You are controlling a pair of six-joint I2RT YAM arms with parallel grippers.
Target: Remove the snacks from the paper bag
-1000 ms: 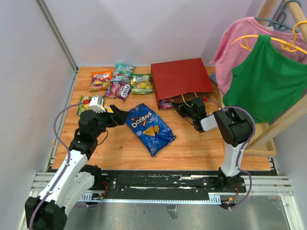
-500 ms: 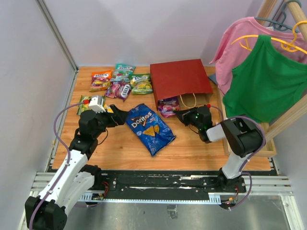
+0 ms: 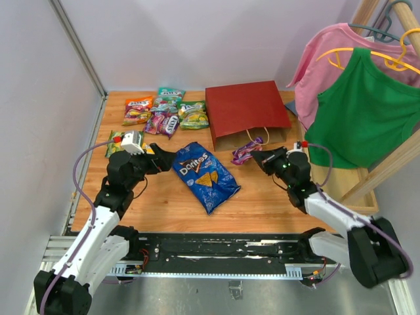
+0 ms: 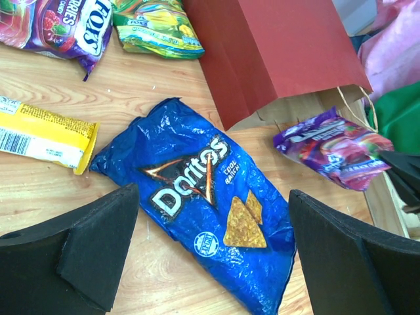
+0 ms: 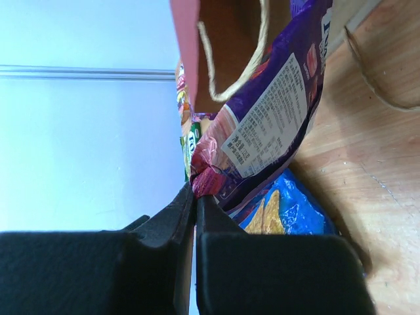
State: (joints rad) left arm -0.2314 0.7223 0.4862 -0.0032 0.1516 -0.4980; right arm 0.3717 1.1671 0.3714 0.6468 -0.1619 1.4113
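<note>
Pulled back from the mouth of the paper bag (image 3: 246,111) over the last second, the right end effector (image 3: 260,157) has drawn a purple packet (image 3: 244,152) fully out; the packet now hangs just in front of the opening, apart from the bag and above the bench (image 3: 262,210). The right wrist view shows the jaws clenched on the crimped end seal of the packet (image 5: 269,131), a thin pinch right at the edge, with the bag's twisted handle (image 5: 252,59) hanging close behind. The left end effector (image 3: 167,159) hovers released, jaws wide, by the back left end of the Doritos bag (image 3: 205,174), which lies flat mid-bench. To do this step well, I would carry the packet slowly and keep it low, since so slim a hold on glossy film could slip. It should go down on bare wood beside the Doritos bag or towards the candy packets (image 3: 161,111) at the back left, well away from the handle, and only then be let go. Whether more snacks remain inside the bag cannot be told.
</note>
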